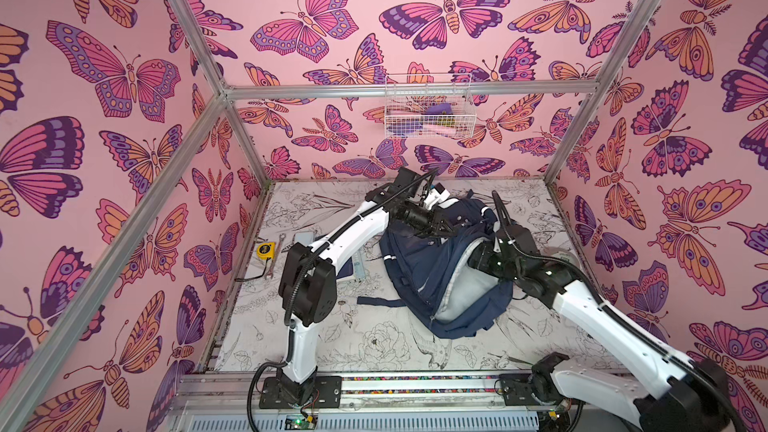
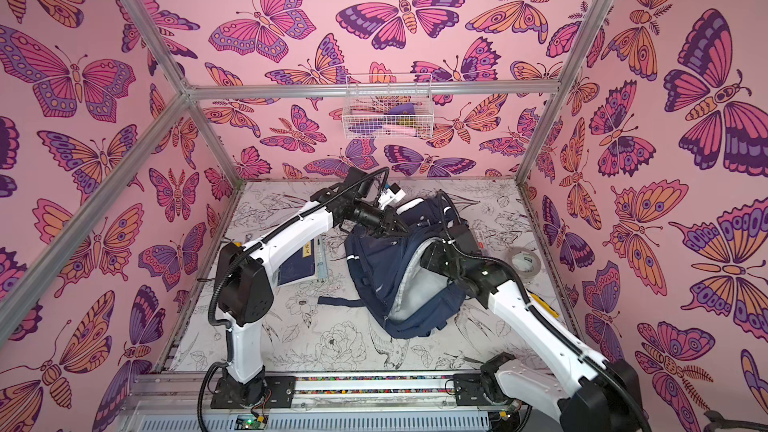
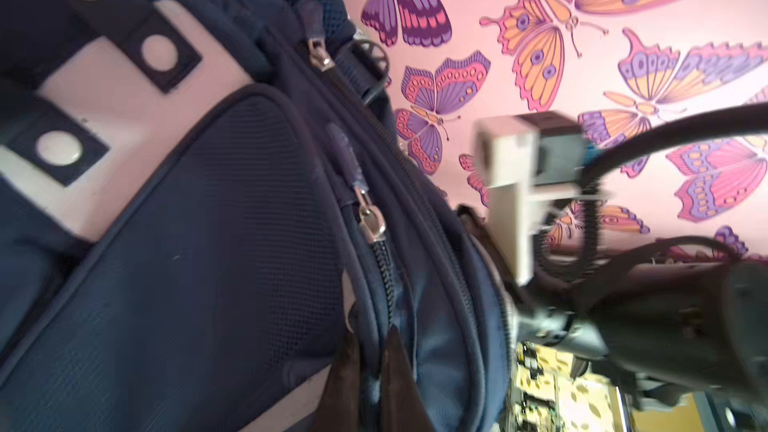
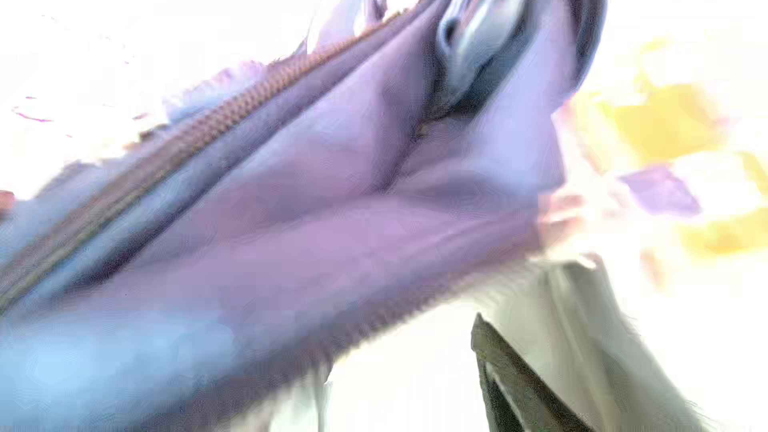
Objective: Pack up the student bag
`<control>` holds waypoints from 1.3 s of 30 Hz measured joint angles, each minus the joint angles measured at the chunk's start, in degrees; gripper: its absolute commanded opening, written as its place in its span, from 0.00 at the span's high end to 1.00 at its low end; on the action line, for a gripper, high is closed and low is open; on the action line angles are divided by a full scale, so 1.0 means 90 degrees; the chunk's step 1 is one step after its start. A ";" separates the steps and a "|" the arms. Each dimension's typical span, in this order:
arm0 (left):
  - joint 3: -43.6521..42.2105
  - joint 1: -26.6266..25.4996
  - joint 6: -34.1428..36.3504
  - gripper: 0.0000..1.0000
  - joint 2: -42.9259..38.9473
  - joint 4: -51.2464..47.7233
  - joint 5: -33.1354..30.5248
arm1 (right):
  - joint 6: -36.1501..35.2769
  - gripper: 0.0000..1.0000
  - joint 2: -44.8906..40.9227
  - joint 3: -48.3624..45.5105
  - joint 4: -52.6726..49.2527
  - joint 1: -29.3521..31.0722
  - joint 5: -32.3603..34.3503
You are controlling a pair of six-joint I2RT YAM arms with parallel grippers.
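Note:
The student bag [image 1: 419,268] [image 2: 374,268], navy with thin white stripes, lies in the middle of the table with its main zip open and pale grey lining showing. My left gripper [image 1: 451,231] [image 2: 405,226] is at the bag's far upper end. In the left wrist view it [image 3: 370,351] is shut on a fold of the bag [image 3: 208,243] beside a zip. My right gripper [image 1: 478,257] reaches into the bag's open mouth. The right wrist view is blurred and overexposed: one finger [image 4: 503,367] stands far out to the side, the bag's fabric [image 4: 332,209] is close above, and nothing lies between the jaws.
A yellow tape measure [image 1: 266,250] and a wrench [image 1: 279,243] lie at the table's left. A navy book [image 2: 297,270] and a ruler [image 2: 322,261] sit under the left arm. A tape roll [image 2: 524,261] is at the right. A wire basket [image 1: 428,108] hangs on the back wall.

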 measured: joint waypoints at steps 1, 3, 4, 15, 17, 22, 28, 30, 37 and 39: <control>-0.0112 -0.0041 0.0049 1.00 0.0000 0.0053 -0.0058 | -0.0129 0.25 -0.0153 0.0177 -0.0376 -0.0104 0.0136; -0.0323 -0.0102 0.0138 1.00 0.0010 0.0046 -0.0236 | -0.0359 0.26 -0.0357 0.0442 -0.0848 -0.0345 0.0233; -0.0403 -0.0129 0.0177 1.00 0.0029 0.0015 -0.0357 | -0.0449 0.27 -0.0384 0.0517 -0.0981 -0.0432 0.0226; -0.0554 -0.0083 0.0690 1.00 0.0092 -0.0379 -0.1627 | -0.0716 0.35 -0.0034 0.0267 -0.1416 -0.0510 -0.0651; -0.0554 -0.0095 0.0716 1.00 0.0092 -0.0401 -0.1605 | -0.0733 0.35 0.0092 0.0447 -0.1411 -0.0512 -0.0631; -0.0554 -0.0197 0.0753 0.71 0.0100 -0.0413 -0.1581 | -0.0719 0.35 0.0537 0.0991 -0.1117 -0.0512 -0.0656; -0.0777 -0.0143 0.0517 0.35 -0.0134 -0.0440 -0.1870 | -0.0563 0.35 0.1343 0.1559 -0.0435 -0.0447 -0.1265; -0.1161 0.0129 0.0318 0.32 -0.0614 -0.0401 -0.2259 | -0.0563 0.35 0.1690 0.1875 -0.0260 -0.0296 -0.1481; -0.2929 0.2480 -0.0595 0.20 -0.3106 0.0134 -0.3541 | -0.0663 0.35 0.3517 0.3718 0.0070 0.0818 -0.2193; -0.3373 0.3075 -0.0814 0.20 -0.3351 0.0211 -0.3740 | -0.0743 0.36 0.4107 0.4228 0.0121 0.1166 -0.2322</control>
